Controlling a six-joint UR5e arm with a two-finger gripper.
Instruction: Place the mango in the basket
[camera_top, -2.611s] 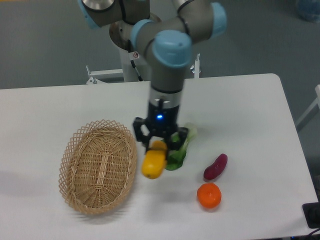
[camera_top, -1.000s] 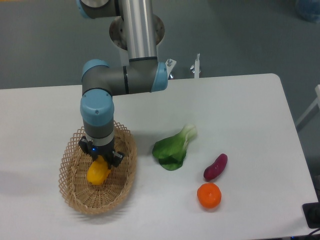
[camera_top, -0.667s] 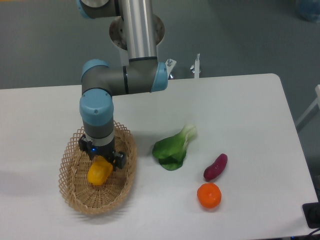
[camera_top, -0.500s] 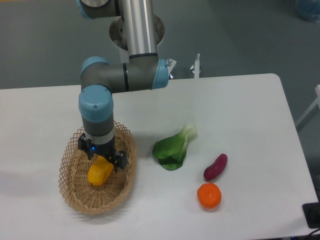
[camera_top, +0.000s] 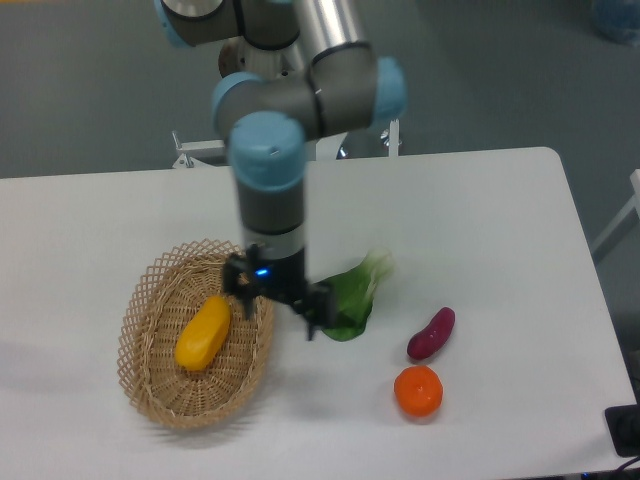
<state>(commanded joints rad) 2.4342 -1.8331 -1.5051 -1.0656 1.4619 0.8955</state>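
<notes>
Mango (camera_top: 203, 334) lies in basket (camera_top: 150, 300); end effector (camera_top: 277, 300) spread open, empty, already well up clear of rim.

The arm reaches downward, its end effector (camera_top: 277, 298) spread wide and empty

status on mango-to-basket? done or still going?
Done by the look of it: the mango lies inside the basket, untouched. In hand: nothing; the gripper is open and empty, over the basket's right rim. Left: only clearing the arm.
</notes>
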